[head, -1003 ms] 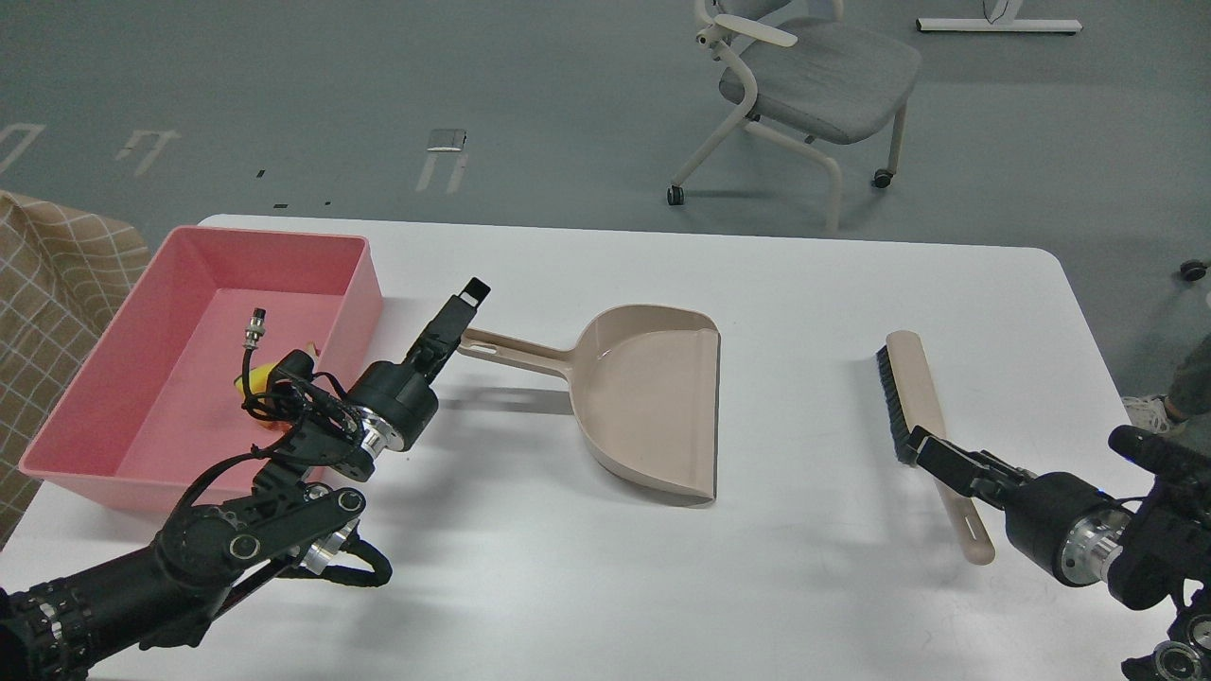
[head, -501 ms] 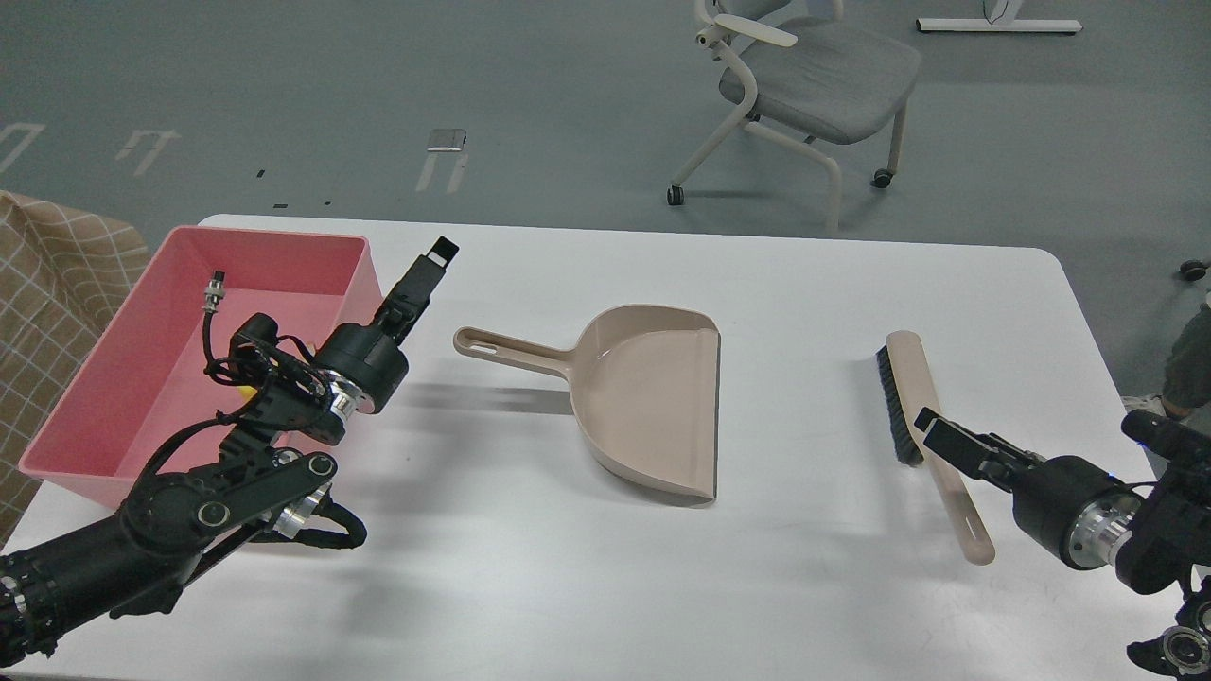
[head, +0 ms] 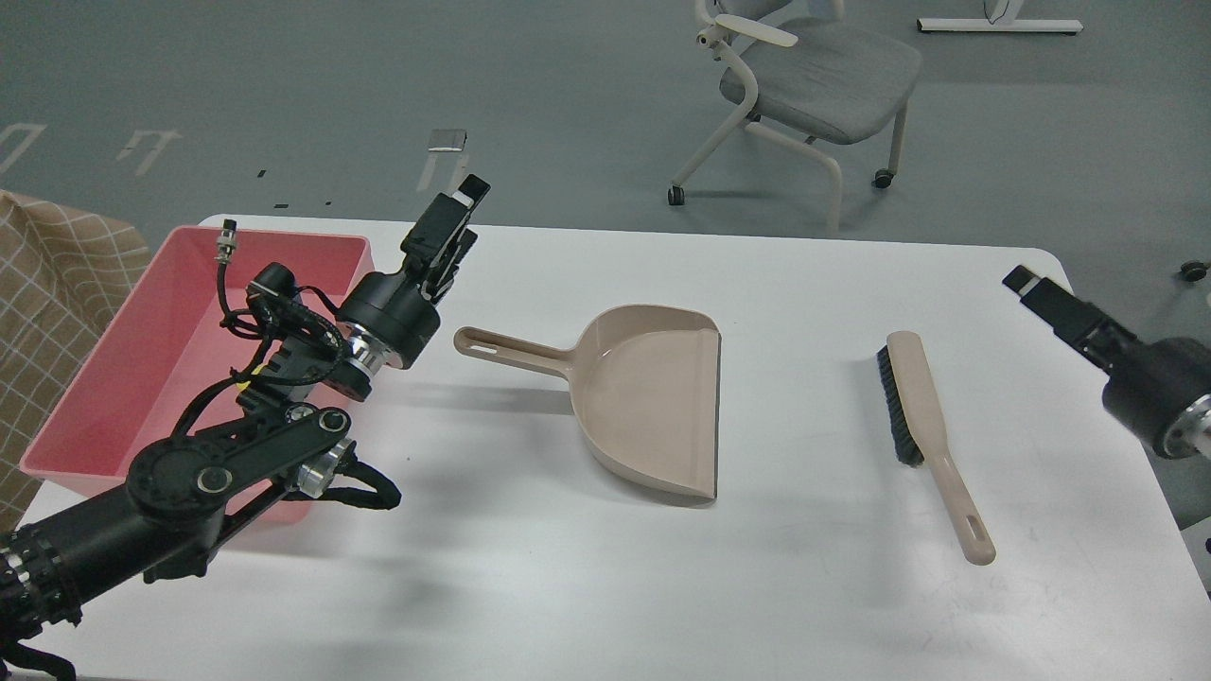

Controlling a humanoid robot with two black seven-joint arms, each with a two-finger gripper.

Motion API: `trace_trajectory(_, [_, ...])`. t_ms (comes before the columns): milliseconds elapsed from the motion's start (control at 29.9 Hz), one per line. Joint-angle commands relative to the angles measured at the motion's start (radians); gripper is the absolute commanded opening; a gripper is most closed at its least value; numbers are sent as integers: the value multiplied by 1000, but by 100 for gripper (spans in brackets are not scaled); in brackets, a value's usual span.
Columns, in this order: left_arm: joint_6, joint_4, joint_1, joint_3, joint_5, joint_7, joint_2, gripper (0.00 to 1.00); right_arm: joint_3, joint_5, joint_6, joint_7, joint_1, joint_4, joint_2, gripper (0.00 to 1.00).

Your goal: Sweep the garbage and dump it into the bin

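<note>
The pink bin [head: 123, 359] stands at the table's left edge. My left arm lies across its near right part and hides the garbage; neither the bread slice nor the yellow block shows clearly. My left gripper [head: 456, 222] is raised above the table by the bin's far right corner, empty, its fingers slightly apart. The beige dustpan [head: 643, 397] lies flat in the middle, handle pointing left, apart from the gripper. The beige brush [head: 922, 426] lies on the table at the right. My right gripper [head: 1026, 286] is raised to the right of the brush, holding nothing; its fingers cannot be told apart.
The white table [head: 804, 586] carries all these things. A grey wheeled chair [head: 814, 76] stands on the floor behind the table. A beige checked cloth [head: 47, 274] is at the far left beside the bin.
My left gripper has risen. My right gripper has let go of the brush handle and lifted away to the right. Dustpan and brush stay put.
</note>
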Motion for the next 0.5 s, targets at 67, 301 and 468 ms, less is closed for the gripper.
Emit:
trace_trajectory(67, [-199,-2,-4,-133,-139,0,-87,98,81,165,0,0,88,-6,64,99])
trace_trajectory(301, [-419,-2,-56,-195,-168,0,-161,98,101,422,0,0,154,-9,159,99])
trace_trajectory(468, [-499,-2,-84,-205,-170,0,-168,98,101,522,0,0,194,-5,322,99])
